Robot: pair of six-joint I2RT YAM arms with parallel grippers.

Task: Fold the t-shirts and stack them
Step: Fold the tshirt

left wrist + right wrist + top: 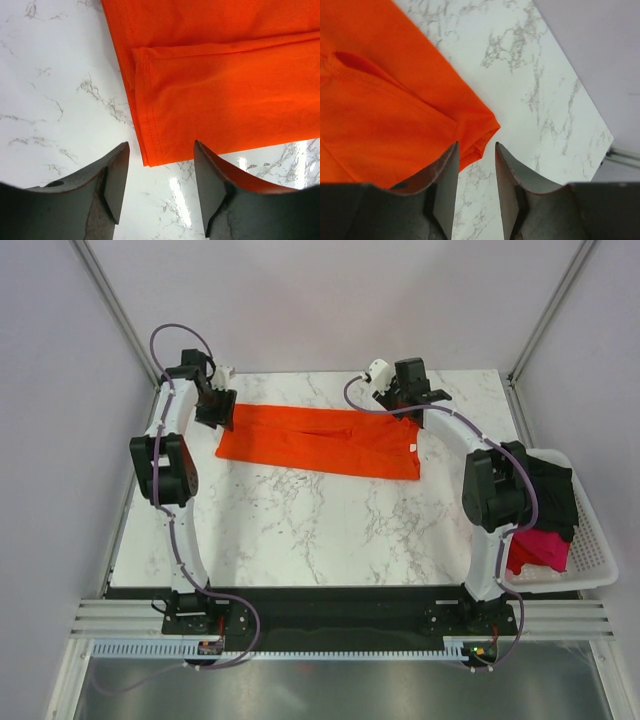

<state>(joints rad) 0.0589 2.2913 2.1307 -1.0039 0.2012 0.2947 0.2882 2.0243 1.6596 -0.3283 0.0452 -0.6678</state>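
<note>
Orange-red t-shirt (320, 440), one; pink t-shirt (545, 550), one

Surface: white marble-patterned table (330, 530) with grey veins, glossy, showing light glints just ahead of the left gripper (160, 150).
On it: one orange-red t-shirt (320, 440), folded into a long flat band that spans the stretch between the two grippers.
Shirt's left end: a stitched hem corner straight ahead of the left gripper's parted fingers, untouched.
Shirt's right end: a rounded folded corner just ahead of the right gripper (476, 147), with bare marble beyond it.
Neck label (414, 447): small, white, on the shirt's end nearest the right gripper.
White mesh basket (590, 570): well behind the right gripper, at the table's right edge; whether it rests on the top is unclear.
</note>
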